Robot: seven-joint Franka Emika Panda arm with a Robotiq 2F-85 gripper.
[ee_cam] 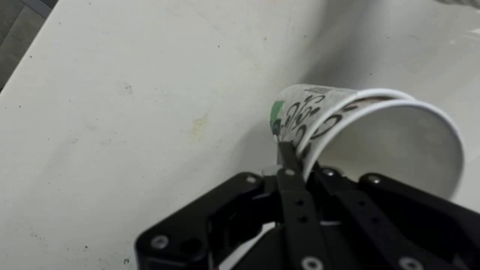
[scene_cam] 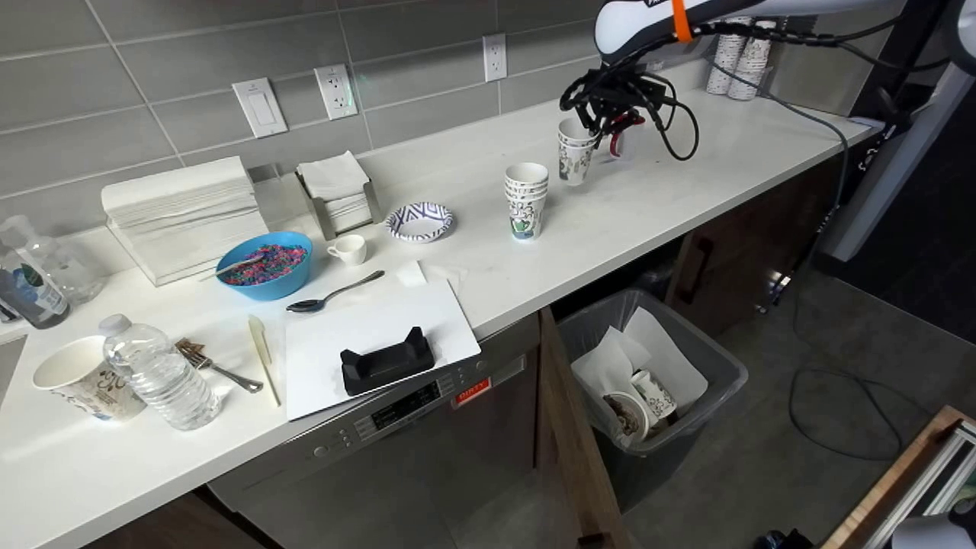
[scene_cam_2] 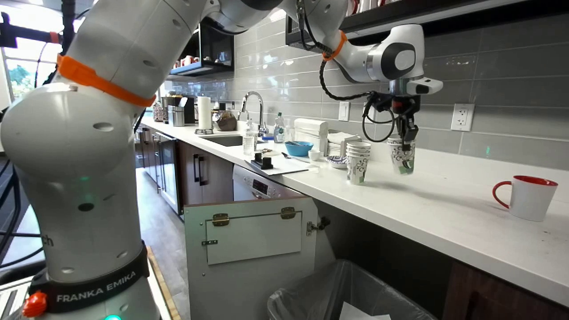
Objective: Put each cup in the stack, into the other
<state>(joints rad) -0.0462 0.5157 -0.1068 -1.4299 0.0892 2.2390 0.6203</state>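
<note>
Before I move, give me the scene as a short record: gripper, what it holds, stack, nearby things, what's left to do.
gripper: shut on the cup wall, by the rims
held cups: at least two, nested; base seems clear of the counter
stack: several nested patterned cups, upright on the counter, apart from the held cups
nearby: white mug with red inside, upright; patterned bowl, between stack and napkin holder
left to do: held cups not yet in the stack

Free counter (scene_cam_2: 449, 209) between fingers (ee_cam: 298, 202) and red-lined mug (scene_cam_2: 531, 200), the stack (scene_cam_2: 358, 166) a near obstacle on the opposite side.
</note>
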